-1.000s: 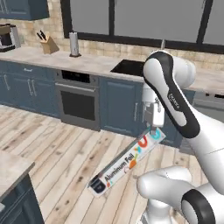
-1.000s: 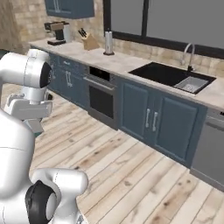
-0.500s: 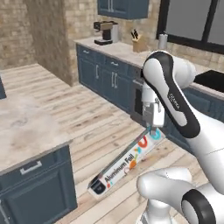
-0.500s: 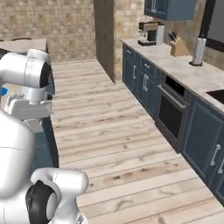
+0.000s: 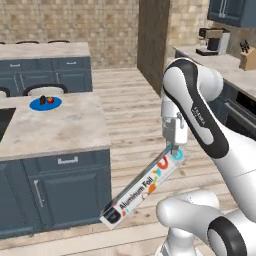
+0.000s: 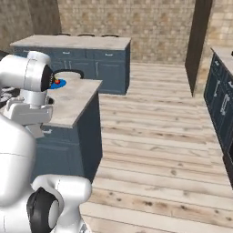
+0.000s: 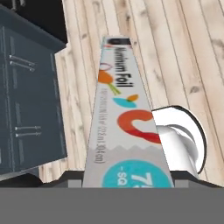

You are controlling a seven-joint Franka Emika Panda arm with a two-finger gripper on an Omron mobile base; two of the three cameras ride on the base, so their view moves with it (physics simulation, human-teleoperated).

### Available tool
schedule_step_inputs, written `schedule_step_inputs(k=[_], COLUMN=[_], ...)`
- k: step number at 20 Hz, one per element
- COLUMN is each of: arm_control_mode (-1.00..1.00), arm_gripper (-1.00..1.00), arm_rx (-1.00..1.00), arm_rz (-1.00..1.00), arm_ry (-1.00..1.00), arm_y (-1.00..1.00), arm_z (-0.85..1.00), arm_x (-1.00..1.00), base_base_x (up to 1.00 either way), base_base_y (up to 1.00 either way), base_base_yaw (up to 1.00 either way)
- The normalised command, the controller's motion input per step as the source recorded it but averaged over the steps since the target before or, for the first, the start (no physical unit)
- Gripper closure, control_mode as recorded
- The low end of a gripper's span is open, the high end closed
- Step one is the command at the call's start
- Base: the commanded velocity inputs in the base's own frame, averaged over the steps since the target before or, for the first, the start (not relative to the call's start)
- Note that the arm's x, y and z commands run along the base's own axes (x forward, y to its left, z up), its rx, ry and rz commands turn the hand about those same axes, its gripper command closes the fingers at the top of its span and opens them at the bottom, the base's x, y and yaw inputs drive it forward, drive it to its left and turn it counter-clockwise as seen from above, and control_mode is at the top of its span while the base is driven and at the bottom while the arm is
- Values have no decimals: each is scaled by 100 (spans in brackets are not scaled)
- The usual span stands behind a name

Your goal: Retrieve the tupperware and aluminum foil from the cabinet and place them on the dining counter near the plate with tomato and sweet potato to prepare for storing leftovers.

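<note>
My gripper [image 5: 176, 150] is shut on the teal end of the aluminum foil [image 5: 145, 185], a long white box that slants down and to the left above the wooden floor. In the hand view the aluminum foil [image 7: 124, 127] runs away from the gripper [image 7: 127, 180], lettering at its far end. The dining counter [image 5: 65, 131] stands to the left, with the blue plate [image 5: 45, 103] and food near its far edge. From the right base view the plate [image 6: 58, 83] sits on the dining counter [image 6: 75, 102] just past my arm. The tupperware is out of view.
A black cooktop [image 5: 3, 120] cuts into the island's left edge. A wall counter with a coffee machine [image 5: 214, 41] and knife block [image 5: 247, 55] runs along the right, under a dark blue wall cabinet [image 5: 235, 11]. A dark wooden column [image 5: 152, 42] stands behind. Open floor [image 6: 154, 150] lies between.
The whole scene has swung: the base has turned from the wall counter with the oven towards the island. The arm keeps the same pose with the foil box in its grip.
</note>
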Motion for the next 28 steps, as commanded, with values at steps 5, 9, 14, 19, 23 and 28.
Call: schedule_step_inputs(k=[5, 9, 14, 19, 23, 28], arm_control_mode=[100, 100, 100, 100, 100, 100], arm_gripper=[100, 100, 100, 100, 100, 100], arm_rx=[0, 0, 0, 0, 0, 0], arm_rz=[0, 0, 0, 0, 0, 0], arm_ry=[0, 0, 0, 0, 0, 0], arm_y=[0, 0, 0, 0, 0, 0], arm_z=[0, 0, 0, 0, 0, 0], arm_x=[0, 0, 0, 0, 0, 0], base_base_x=[47, 48, 48, 60, 92, 100], base_base_y=[-78, -95, -100, -100, -95, -81], base_base_yaw=[51, 43, 32, 30, 37, 43])
